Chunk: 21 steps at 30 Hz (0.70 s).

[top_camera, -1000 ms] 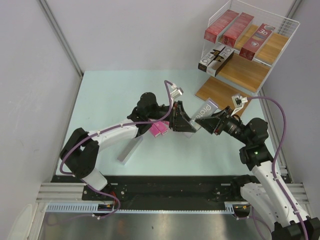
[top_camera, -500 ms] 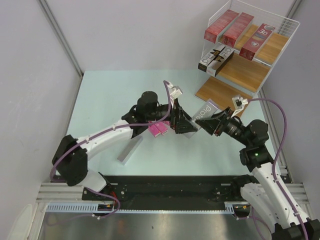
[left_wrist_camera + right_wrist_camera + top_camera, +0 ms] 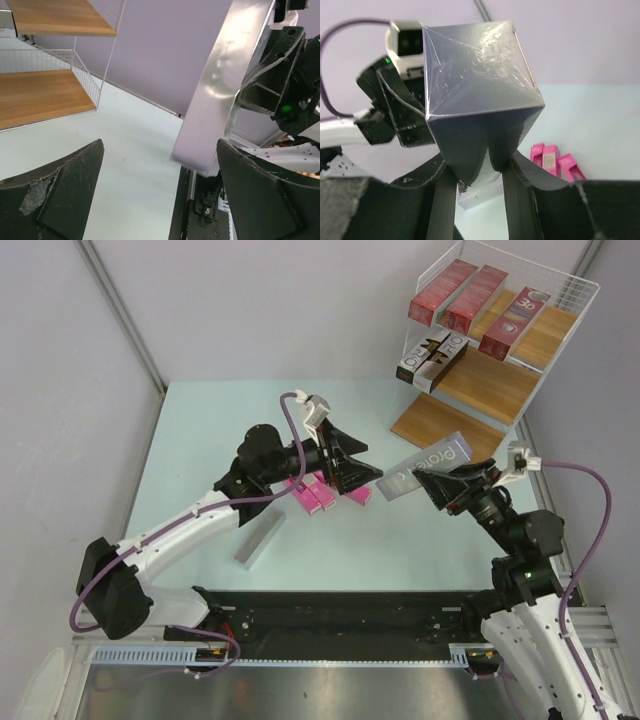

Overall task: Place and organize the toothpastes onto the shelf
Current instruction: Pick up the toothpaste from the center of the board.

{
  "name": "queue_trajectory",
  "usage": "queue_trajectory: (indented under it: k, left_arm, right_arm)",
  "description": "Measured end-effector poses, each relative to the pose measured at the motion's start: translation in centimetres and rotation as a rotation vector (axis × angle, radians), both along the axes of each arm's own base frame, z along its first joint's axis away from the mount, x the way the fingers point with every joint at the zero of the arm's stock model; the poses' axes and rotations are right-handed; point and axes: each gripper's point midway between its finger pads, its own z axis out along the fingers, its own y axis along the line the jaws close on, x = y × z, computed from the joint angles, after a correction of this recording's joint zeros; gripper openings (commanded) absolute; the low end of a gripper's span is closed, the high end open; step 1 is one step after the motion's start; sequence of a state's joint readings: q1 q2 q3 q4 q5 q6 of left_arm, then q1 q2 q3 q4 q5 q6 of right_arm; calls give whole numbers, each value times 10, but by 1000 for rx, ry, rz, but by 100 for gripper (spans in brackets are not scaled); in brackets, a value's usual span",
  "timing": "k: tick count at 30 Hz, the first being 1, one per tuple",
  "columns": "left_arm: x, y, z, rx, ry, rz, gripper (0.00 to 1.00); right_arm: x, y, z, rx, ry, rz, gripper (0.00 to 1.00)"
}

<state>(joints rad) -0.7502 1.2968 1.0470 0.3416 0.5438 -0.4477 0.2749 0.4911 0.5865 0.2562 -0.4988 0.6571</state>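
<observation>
Right gripper (image 3: 436,482) is clamped on a silver carton (image 3: 425,468), held in the air and tilted, between the middle of the surface (image 3: 200,440) and the shelf (image 3: 490,390). Left gripper (image 3: 362,468) is spread wide and holds nothing. The carton's lower end sits just in front of its jaws; from the left wrist view we can't tell if anything touches.

Shelf: three reds (image 3: 468,295) on the top board, two shelved silvers (image 3: 430,355) on the middle board. On the surface: three pinks (image 3: 322,495) under the left gripper, plus one loose silver (image 3: 260,538) nearer the bases. We judge we're roughly mid-task, on the carry-to-shelf step for this carton.

Risks from here:
- Grip looks shallow. In the right wrist view the fingers (image 3: 527,182) seem to pinch the carton by a lower edge, not flat across a face, and the wrap is glossy. A fast swing could let it twist or slip out.
- Left gripper is close to the carton end. If right moves before left backs off, we clip it and knock the carton askew.
- The carton is long. Going in at this tilt could catch the white wire or shove the shelved silvers out of line.
- Left arm hangs over the pinks, so a low retreat could scatter them.
</observation>
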Motion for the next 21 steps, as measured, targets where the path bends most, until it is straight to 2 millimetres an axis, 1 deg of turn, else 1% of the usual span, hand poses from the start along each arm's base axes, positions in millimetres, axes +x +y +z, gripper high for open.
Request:
queue_trajectory:
  k: [5, 9, 12, 16, 21]
  left_arm:
    - [-6, 1, 5, -56, -6, -43, 100]
    - [-21, 0, 24, -136, -55, -124, 100]
    - [-32, 0, 37, -192, -84, -187, 100]
    - [-42, -4, 44, -252, -91, -276, 99]
    - [-42, -15, 33, -271, -42, -334, 100]
  right_arm:
    - [-11, -19, 31, 97, -82, -87, 32]
    - [-20, -36, 56, 190, -150, -158, 32]
    - [-24, -43, 69, 239, -186, -181, 31]
    - [-23, -44, 77, 279, -198, -177, 29]
    - [-18, -42, 79, 298, -186, -160, 29]
